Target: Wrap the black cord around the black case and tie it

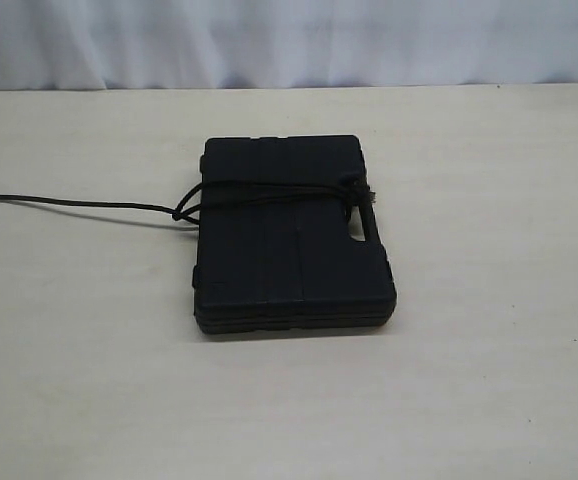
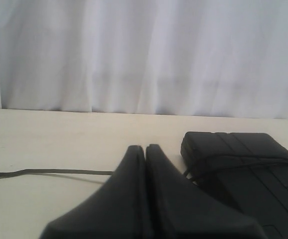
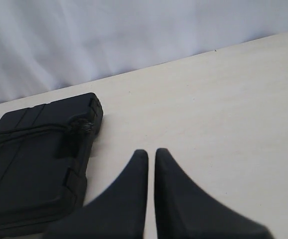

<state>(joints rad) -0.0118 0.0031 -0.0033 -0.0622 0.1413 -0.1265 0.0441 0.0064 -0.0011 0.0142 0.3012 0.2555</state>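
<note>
**A:** Jaws first: how do they stand?

**B:** Pressed together on the left gripper, with nothing between them. On the right gripper they are closed as well, with only a thin slit between the fingers and nothing gripped.

**A:** Where is the black case from there?

**B:** The black case lies flat on the table. It sits ahead of the left jaws and off toward the right arm's side, apart from them. From the right jaws it is ahead and off toward the left arm's side, also apart.

**A:** Which way does it run?

**B:** In the exterior view its long axis runs from near to far. The handle slot is on the long edge that faces the right jaws.

**A:** And the black cord?

**B:** The black cord crosses the lid the short way, square to that axis, near the far end. It bunches at the handle edge and knots at the opposite edge, the one nearer the left jaws. From that knot a loose tail trails over the table beyond the left jaws. It leaves the exterior view on the left arm's side.
</note>
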